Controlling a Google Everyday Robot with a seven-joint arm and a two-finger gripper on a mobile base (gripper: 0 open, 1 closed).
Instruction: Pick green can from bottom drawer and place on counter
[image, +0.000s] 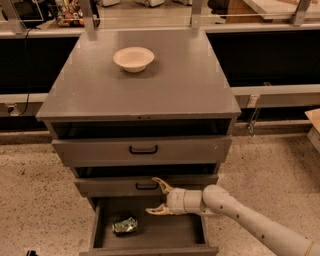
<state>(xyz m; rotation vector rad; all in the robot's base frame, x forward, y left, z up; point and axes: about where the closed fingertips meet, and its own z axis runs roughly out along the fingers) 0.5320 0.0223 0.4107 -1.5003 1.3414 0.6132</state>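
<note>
The green can (124, 225) lies on its side on the floor of the pulled-out bottom drawer (150, 238), towards its left. My gripper (156, 196) hangs over the drawer's back middle, up and to the right of the can and apart from it. It is open and empty, with one cream finger (161, 184) in front of the middle drawer and the other (158, 210) lower, over the drawer floor. The counter (145, 85) is the cabinet's flat grey top.
A cream bowl (133, 58) stands on the counter towards the back. Two grey drawers with black handles (143, 149) sit partly pulled out above the bottom drawer. My white arm (250, 220) reaches in from the lower right. Speckled floor surrounds the cabinet.
</note>
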